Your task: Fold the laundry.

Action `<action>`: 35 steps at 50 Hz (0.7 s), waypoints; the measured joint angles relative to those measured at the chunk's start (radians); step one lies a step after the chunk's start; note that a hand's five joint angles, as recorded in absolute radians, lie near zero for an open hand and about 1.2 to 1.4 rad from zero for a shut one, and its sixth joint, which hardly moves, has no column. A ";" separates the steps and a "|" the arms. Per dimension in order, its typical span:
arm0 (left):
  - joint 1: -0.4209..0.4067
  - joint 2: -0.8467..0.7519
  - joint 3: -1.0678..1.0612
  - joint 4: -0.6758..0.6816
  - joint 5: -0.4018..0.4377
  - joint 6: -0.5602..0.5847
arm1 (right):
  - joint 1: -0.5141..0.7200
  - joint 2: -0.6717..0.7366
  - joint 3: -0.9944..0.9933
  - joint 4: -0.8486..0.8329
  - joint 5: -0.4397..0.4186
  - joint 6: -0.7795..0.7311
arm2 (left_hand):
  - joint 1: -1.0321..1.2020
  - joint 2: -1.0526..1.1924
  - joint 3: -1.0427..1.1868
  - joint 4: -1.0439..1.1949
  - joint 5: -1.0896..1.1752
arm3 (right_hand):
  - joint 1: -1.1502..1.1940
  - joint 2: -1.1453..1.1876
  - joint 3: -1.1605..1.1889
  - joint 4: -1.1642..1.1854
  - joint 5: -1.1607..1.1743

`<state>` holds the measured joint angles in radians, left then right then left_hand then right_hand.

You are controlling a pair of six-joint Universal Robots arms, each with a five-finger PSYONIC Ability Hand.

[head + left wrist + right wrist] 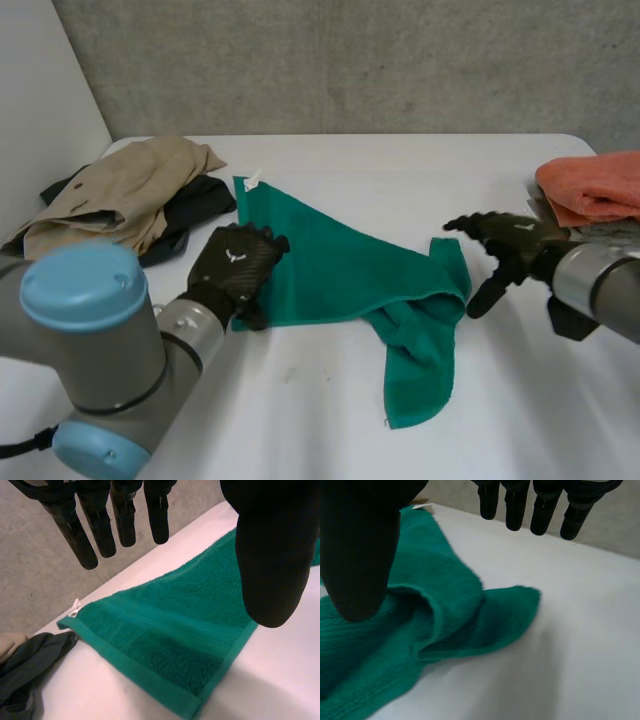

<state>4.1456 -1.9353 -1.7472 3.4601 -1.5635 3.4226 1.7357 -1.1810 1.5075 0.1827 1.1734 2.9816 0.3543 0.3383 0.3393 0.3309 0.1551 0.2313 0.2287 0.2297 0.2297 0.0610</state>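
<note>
Head view: the green towel is lying rumpled on the white table, with the left hand hovering over the towel's left edge and the right hand just beside its bunched right corner

Left wrist view: the left hand is spreading straight fingers above the towel's flat corner, holding nothing

Right wrist view: the right hand is hanging wide open over the towel's doubled-over flap, gripping nothing; pinching there is probably risking catching both layers and dragging the whole towel askew
</note>
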 measured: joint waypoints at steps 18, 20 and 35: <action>0.029 0.104 -0.086 0.043 -0.028 -0.035 | 0.131 0.195 -0.114 -0.139 0.069 0.010 | 0.000 0.000 0.000 -0.001 -0.002 | 0.905 0.950 0.944 0.944 0.932; 0.028 0.101 -0.083 0.043 -0.027 -0.064 | 0.162 0.180 -0.131 -0.149 0.068 0.001 | 0.000 0.000 0.000 -0.001 -0.002 | 0.905 0.958 0.961 0.960 0.934; 0.021 0.016 -0.003 0.055 -0.028 -0.349 | 0.288 -0.096 -0.206 -0.157 0.075 -0.024 | 0.000 -0.001 0.000 -0.001 -0.004 | 0.905 0.958 0.962 0.965 0.934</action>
<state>4.1668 -1.9195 -1.7503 3.5152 -1.5918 3.0734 2.0237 -1.2770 1.3013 0.0254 1.2482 2.9578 0.3543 0.3376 0.3392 0.3302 0.1507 1.1367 1.1868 1.1921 1.1945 0.9953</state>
